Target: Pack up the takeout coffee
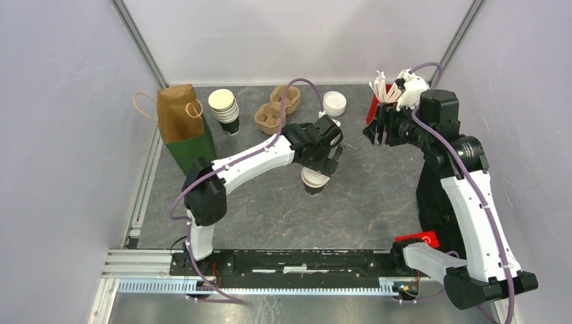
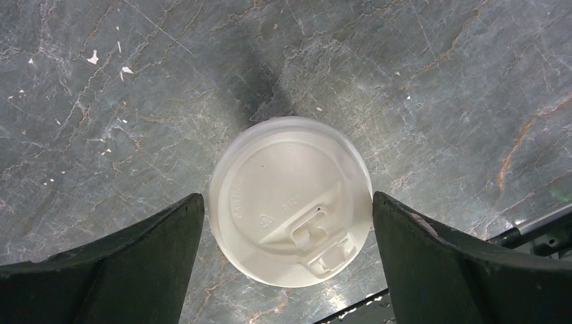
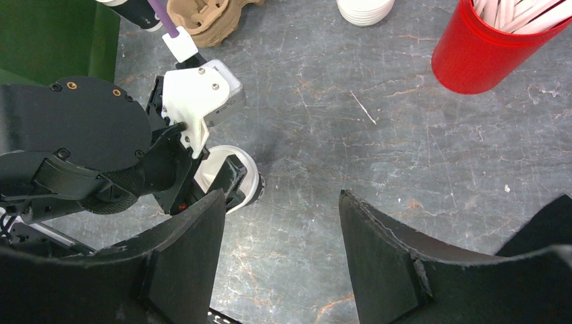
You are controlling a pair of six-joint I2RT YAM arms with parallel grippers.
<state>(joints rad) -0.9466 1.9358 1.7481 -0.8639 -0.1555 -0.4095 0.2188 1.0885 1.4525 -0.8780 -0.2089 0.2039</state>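
Observation:
The takeout coffee, a dark paper cup with a white lid, stands upright mid-table. In the left wrist view its lid fills the space between my two fingers. My left gripper is open and straddles the lid from above. The right finger is at the rim and the left finger is a hair off it. My right gripper hangs open and empty to the right, above bare table. The right wrist view shows the cup's lid partly hidden under the left gripper.
A brown paper bag with a green base stands at the back left. A stack of lidless cups, a cardboard cup carrier, a stack of white lids and a red cup of sticks line the back.

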